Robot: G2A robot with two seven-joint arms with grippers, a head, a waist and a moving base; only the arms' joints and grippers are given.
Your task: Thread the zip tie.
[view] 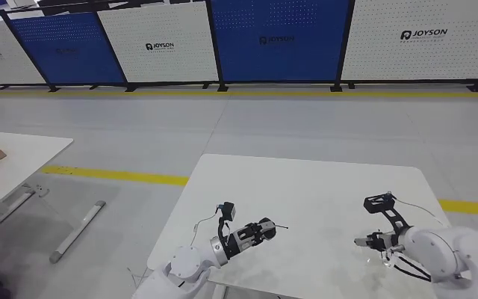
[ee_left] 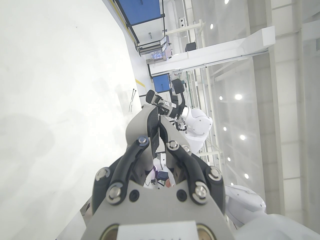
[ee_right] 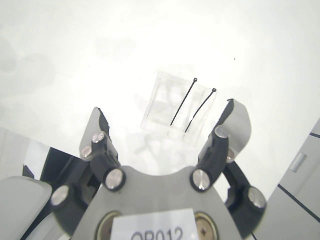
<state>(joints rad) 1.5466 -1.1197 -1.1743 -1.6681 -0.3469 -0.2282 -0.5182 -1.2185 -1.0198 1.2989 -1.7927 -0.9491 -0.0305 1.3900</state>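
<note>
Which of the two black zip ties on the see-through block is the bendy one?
The bendy zip tie lies near the edge of the clear block and curves along its length. The straight zip tie lies nearer the middle.

White table (view: pixel 321 187) below, grey floor (view: pixel 224 127) around it, a yellow line (view: pixel 112 176) across. Blue and white panels (view: pixel 276 37) close the far side. Past the left fingers (ee_left: pixel 137 128), ceiling lights (ee_left: pixel 238 97) glow over a white beam (ee_left: pixel 225 48).
</note>
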